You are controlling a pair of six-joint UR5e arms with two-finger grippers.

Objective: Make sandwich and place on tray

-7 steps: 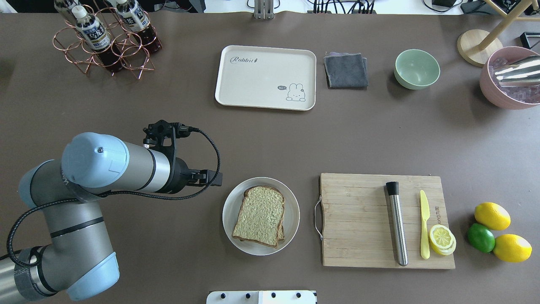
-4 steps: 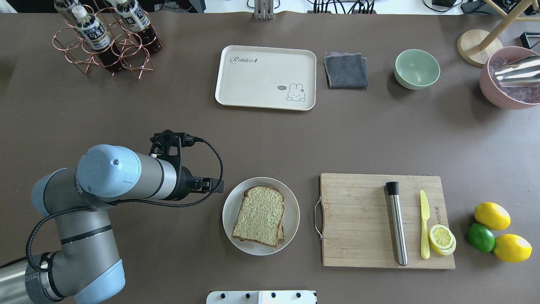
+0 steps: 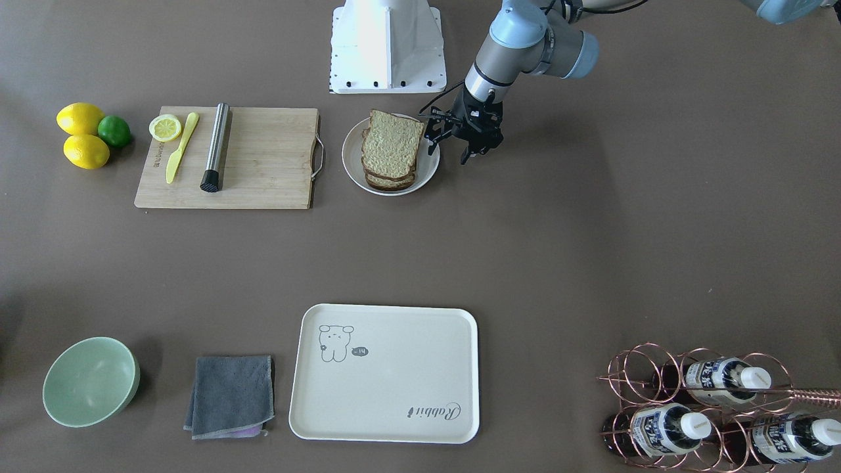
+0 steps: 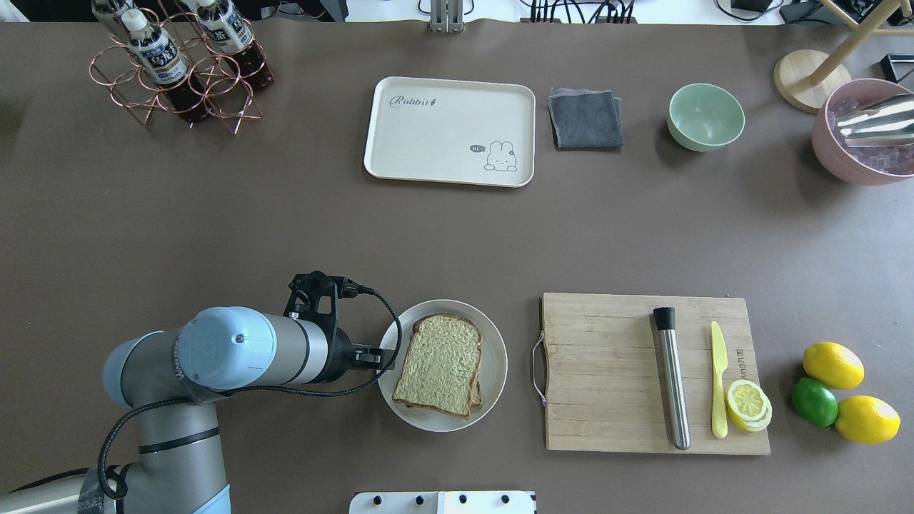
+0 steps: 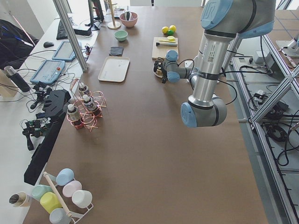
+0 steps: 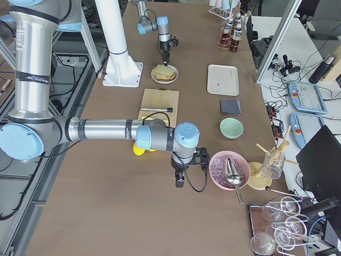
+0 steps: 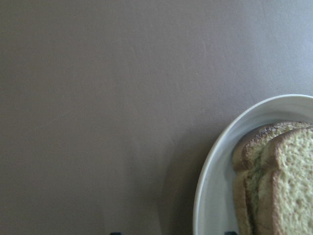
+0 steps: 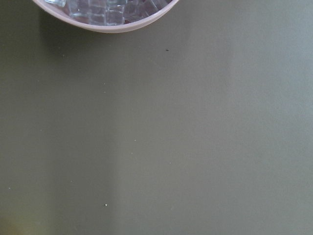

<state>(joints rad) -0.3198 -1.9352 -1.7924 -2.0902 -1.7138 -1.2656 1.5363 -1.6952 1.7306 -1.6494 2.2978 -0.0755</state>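
Two tan bread slices point(image 4: 439, 365) lie stacked on a round white plate point(image 4: 493, 357); the stack also shows in the front view point(image 3: 391, 146) and in the left wrist view point(image 7: 286, 181). No egg shows. My left gripper point(image 4: 371, 355) hangs open over the plate's left rim, fingers pointing down, one finger point(image 3: 431, 146) by the bread and the other outside the rim. It holds nothing. The cream tray point(image 4: 450, 132) lies empty at the far middle of the table point(image 3: 384, 374). My right gripper point(image 6: 179, 181) shows only in the right side view, beside a pink bowl; it is open.
A wooden cutting board point(image 4: 607, 371) right of the plate carries a steel muddler point(image 4: 673, 378), a yellow knife point(image 4: 718, 378) and lemon slices point(image 4: 747, 405). Lemons and a lime point(image 4: 814, 402) lie beyond it. A grey cloth point(image 4: 585, 118), green bowl point(image 4: 705, 116), pink ice bowl point(image 4: 864, 132) and bottle rack point(image 4: 178, 68) line the far edge.
My left arm has swung right and toward the robot's side; its gripper went from the bare table left of the plate to the plate's left rim. The bread and plate have not moved.
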